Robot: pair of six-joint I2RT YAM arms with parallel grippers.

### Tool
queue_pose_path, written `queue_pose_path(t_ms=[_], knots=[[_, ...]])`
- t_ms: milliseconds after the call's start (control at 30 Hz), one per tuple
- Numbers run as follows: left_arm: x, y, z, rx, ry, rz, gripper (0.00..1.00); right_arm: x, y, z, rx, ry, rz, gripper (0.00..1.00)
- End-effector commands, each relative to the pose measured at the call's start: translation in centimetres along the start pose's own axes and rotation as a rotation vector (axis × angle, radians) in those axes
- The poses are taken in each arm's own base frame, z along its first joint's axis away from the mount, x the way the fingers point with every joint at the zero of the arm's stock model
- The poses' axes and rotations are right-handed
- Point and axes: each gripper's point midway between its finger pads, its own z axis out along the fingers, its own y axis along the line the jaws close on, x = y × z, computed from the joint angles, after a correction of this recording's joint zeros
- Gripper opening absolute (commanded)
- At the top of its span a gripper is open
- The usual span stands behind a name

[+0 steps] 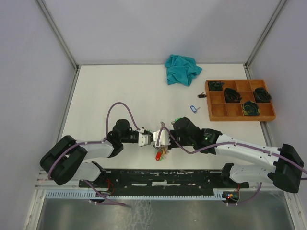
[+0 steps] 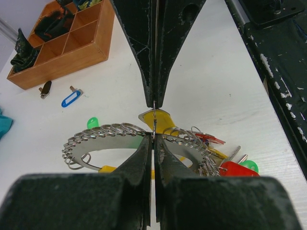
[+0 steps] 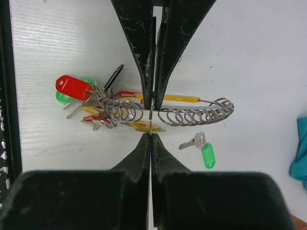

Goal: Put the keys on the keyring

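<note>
The keyring, strung with several small split loops, hangs between the two grippers above the table. My left gripper is shut on its wire at the middle. Facing it tip to tip, my right gripper is shut on the small loop of a yellow-tagged key just beside the ring. Several keys with red, yellow and green tags bunch at one end of the keyring. A loose green-tagged key lies on the table under the ring. A blue-tagged key lies further back.
A wooden compartment tray holding dark bundles stands at the back right. Left of it lie a teal cloth and a small dark object. A black rail runs along the near edge.
</note>
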Motion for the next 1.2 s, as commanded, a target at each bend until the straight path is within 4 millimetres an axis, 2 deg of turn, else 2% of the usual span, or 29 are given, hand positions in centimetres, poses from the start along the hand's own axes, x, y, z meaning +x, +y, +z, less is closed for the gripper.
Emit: queue_pose_path(t_ms=[0, 500, 1167], knots=[[-2.3, 1.4, 0.5, -0.003, -0.07, 0.048, 0.03, -2.6, -1.7, -0.3, 0.039, -0.07, -0.002, 0.01], [-2.4, 1.3, 0.5, 0.004, -0.077, 0.049, 0.03, -2.7, -1.5, -0.1, 0.025, -0.073, -0.001, 0.01], [-3.6, 1.2, 0.9, 0.013, -0.119, 0.039, 0.03, -3.5, -1.6, 0.4, 0.017, -0.097, 0.001, 0.01]])
